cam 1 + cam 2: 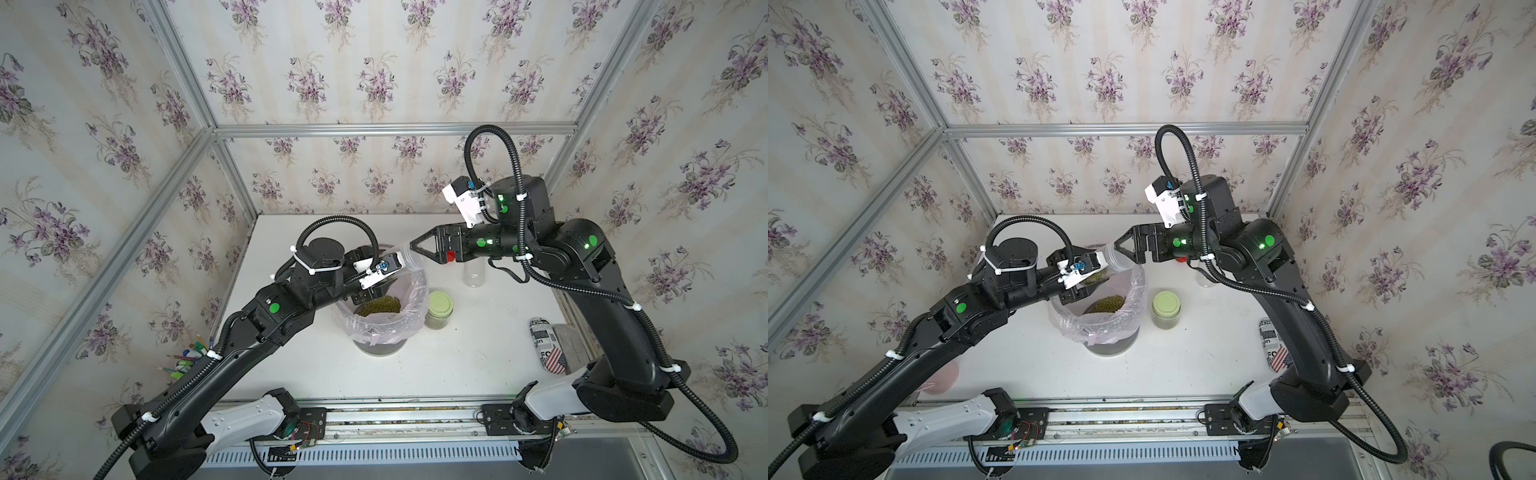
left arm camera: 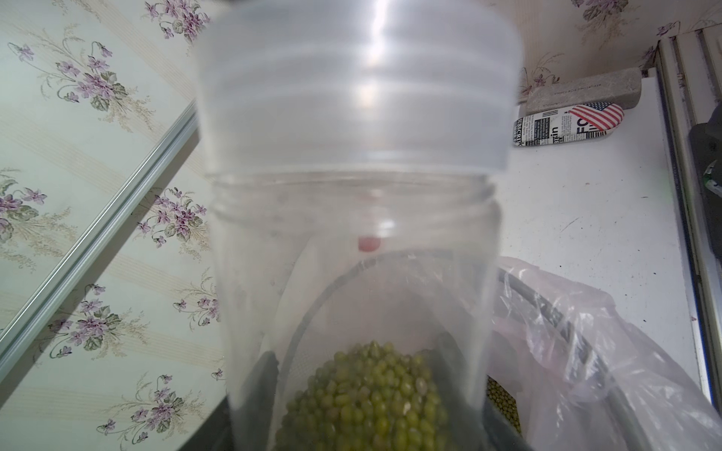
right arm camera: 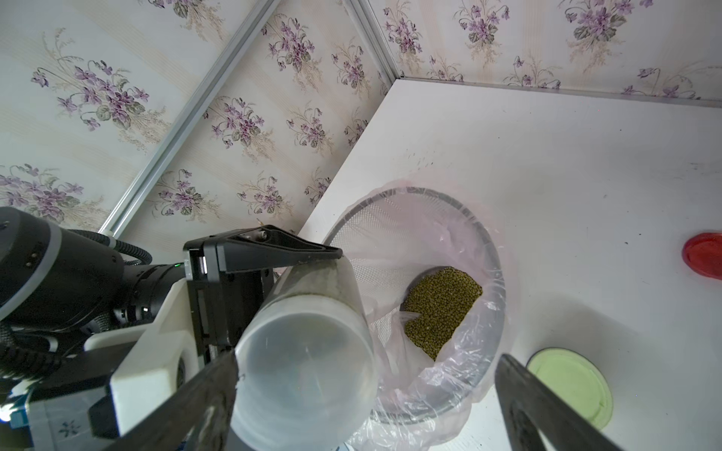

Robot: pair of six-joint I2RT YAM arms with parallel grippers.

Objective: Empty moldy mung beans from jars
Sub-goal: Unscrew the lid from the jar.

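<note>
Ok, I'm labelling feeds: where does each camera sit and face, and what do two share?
Top views: above the arm bases, looking down on the table; left arm and right arm show.
Left wrist: on left arm, looking along the held jar; its arm barely shows.
Right wrist: on right arm, looking into the bin; its open fingers show.
Shared: top and right wrist views show beans in the bin.

I saw right jaws spread wide either side of the capped jar (image 3: 308, 351), which left jaws held tilted over the rim of the bin (image 3: 410, 190). Mung beans (image 3: 441, 308) lay in its pink liner (image 3: 429, 398). Red lid (image 3: 703, 255) lay on the worktop (image 3: 547, 156), green lid (image 3: 570, 386) near the bin.
</note>
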